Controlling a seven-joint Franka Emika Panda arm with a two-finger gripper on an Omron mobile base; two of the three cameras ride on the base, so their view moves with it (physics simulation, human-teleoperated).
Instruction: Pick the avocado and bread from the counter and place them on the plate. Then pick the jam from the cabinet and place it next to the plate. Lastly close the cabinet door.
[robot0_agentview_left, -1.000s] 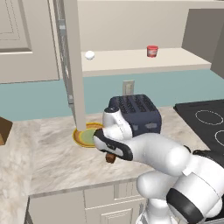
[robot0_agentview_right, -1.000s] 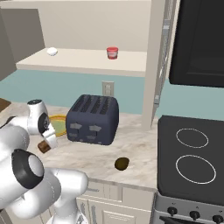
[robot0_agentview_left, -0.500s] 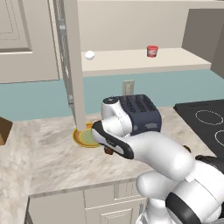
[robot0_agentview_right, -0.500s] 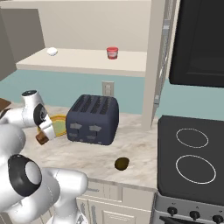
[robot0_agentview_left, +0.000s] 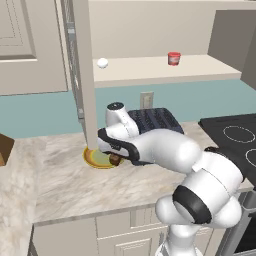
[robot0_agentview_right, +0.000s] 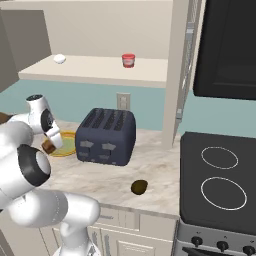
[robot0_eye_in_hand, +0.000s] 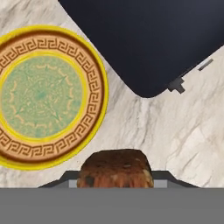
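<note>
Brown bread (robot0_agentview_left: 115, 159) is held in the closed gripper (robot0_agentview_left: 114, 158), just above the near right edge of the plate (robot0_agentview_left: 95, 159) in the left base view. From the right base view, the bread (robot0_agentview_right: 48, 146) hangs beside the plate (robot0_agentview_right: 66, 145), left of the toaster (robot0_agentview_right: 106, 136); the avocado (robot0_agentview_right: 139, 187) lies alone, nearer on the counter (robot0_agentview_right: 155, 166). In the hand view, the loaf (robot0_eye_in_hand: 115, 169) looks light and a little crumbly, so I think a gentle grip across its short sides is best.

Teal backsplash (robot0_agentview_right: 95, 95) with a wall outlet (robot0_agentview_right: 123, 100), dark toaster (robot0_agentview_right: 106, 136) in front, black stovetop (robot0_agentview_right: 220, 177) to my right, beige wall (robot0_agentview_left: 145, 25) above.
</note>
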